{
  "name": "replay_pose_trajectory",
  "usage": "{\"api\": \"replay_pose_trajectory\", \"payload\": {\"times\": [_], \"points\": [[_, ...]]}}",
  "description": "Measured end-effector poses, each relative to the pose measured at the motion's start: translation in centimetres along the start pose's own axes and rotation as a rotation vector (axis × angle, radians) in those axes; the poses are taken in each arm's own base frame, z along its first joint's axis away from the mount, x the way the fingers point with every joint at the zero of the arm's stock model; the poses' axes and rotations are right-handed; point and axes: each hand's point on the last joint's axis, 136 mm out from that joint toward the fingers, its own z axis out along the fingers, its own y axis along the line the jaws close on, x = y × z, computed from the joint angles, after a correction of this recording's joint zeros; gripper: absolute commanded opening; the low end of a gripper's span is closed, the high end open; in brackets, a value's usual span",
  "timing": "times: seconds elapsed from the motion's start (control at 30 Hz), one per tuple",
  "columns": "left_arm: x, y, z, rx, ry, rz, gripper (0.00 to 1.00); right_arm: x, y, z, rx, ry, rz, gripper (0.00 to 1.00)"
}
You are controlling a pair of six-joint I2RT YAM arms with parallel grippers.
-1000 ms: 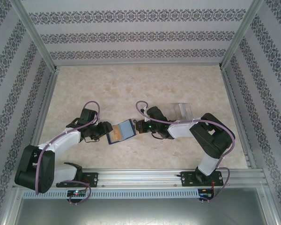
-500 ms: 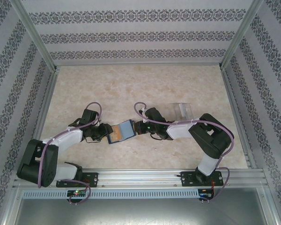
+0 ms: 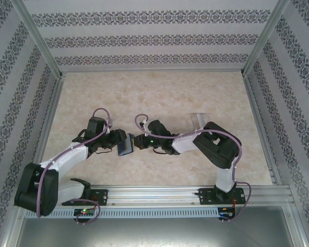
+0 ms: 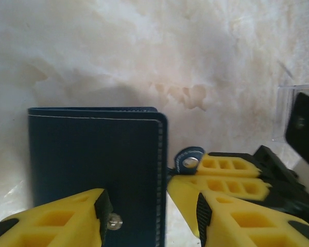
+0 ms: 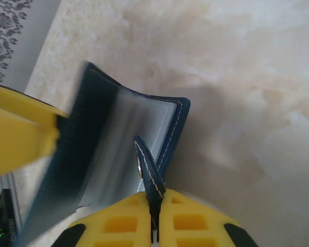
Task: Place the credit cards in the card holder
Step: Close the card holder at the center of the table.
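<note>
Item: card holder (image 3: 125, 146), sitting left of centre in the overhead frame, half-folded between both tools. Right tool (image 5: 154, 201) is pinching its snap tab (image 5: 148, 170). Left tool (image 4: 150, 208) is standing spread, one finger leaning on the cover. Contents: pale blurred sleeves; whether cards are inside I cannot tell. I am judging loading finished, with snapping shut left

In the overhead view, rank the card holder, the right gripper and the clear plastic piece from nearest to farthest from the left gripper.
1. card holder, right against the left gripper, mid-table.
2. right gripper, just across the holder on its right.
3. clear plastic piece, far off toward the right side.
</note>
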Motion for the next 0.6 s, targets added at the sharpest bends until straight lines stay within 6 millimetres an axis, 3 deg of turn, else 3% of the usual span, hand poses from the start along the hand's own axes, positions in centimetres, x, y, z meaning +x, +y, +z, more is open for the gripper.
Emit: {"api": "replay_pose_trajectory", "payload": {"times": [0.13, 0.27, 0.47, 0.6], "points": [[0.1, 0.2, 1.0, 0.014, 0.021, -0.025, 0.51, 0.2, 0.0, 0.2, -0.017, -0.006, -0.004, 0.28], [0.1, 0.3, 1.1, 0.013, 0.022, -0.024, 0.51, 1.3, -1.4, -0.4, 0.025, -0.008, -0.007, 0.42], [0.5, 1.2, 2.4, -0.017, 0.066, -0.049, 0.47, 0.8, -0.5, -2.4, 0.045, -0.051, -0.050, 0.48], [0.5, 1.3, 3.0, -0.020, 0.083, -0.056, 0.37, -0.3, -0.6, -3.9, 0.111, -0.084, -0.036, 0.49]]}}
